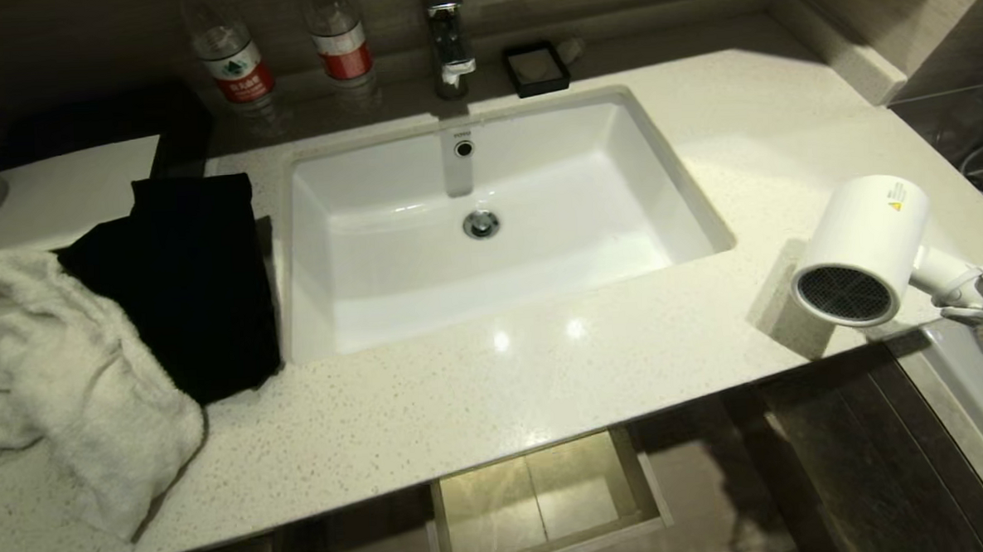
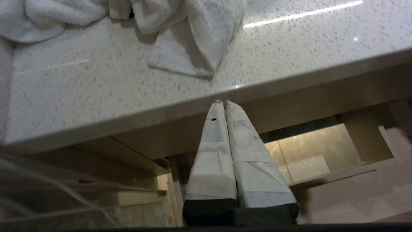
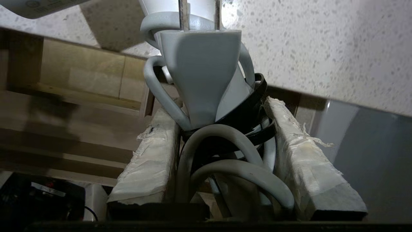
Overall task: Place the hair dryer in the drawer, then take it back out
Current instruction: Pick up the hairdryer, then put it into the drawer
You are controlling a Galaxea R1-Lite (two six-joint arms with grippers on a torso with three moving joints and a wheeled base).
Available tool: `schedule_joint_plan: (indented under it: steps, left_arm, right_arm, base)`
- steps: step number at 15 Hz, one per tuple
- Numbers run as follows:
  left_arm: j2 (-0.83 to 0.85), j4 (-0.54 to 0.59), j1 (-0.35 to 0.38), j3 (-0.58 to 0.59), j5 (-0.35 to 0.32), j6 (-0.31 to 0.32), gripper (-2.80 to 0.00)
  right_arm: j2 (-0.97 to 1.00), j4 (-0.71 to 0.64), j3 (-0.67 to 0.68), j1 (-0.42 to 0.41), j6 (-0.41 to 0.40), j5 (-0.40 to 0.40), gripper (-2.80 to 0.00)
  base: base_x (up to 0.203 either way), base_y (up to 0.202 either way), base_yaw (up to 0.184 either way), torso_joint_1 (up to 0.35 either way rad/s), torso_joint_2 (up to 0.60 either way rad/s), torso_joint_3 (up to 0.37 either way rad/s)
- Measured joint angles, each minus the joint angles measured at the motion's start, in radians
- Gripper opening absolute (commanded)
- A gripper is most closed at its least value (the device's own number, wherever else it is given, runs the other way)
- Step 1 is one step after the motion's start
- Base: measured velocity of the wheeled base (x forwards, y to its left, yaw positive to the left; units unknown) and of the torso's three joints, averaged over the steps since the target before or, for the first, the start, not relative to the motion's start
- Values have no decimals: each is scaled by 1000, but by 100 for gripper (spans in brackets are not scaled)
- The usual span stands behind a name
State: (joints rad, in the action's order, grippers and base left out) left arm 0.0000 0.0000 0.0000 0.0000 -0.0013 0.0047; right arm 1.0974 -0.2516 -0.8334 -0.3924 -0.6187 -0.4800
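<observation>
The hair dryer (image 1: 864,247) is held at the right-hand end of the bench (image 1: 545,373), its barrel over the front corner and its dark grille facing forward; whether the barrel rests on the stone or hangs just above it cannot be told. In the right wrist view the right gripper (image 3: 225,154) is seen with its taped fingers (image 3: 148,161) pinching the bundled white cord and plug (image 3: 201,74) at the handle end, so the dryer is carried by that bundle and not by the barrel. The drawer (image 1: 542,494) is seen below the bench edge, under the sink (image 1: 489,226), pulled out, with its pale floor showing and nothing in it. The left gripper (image 2: 225,106) is parked low before the bench edge, fingers pressed together on nothing. Judged step: the carrying phase of the first half, with placement not yet done. The next move is judged to call for a lowering of the load past the bench edge and a shift toward the drawer opening, with the barrel kept clear of the stone lip and of the drawer's front wall, and the loose cord loops kept from catching.
</observation>
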Motion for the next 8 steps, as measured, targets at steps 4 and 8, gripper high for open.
schedule_joint_plan:
  steps: [4,8]
  left_arm:
    - [0,0,0,0,0,0,-280]
    - [0,0,0,0,0,0,-280]
  right_arm:
    - [-104,38,92,1,57,1,-280]
    - [-170,-1,122,2,63,0,-280]
  base:
    - [0,0,0,-386,312,-81]
    - [0,0,0,-369,247,-125]
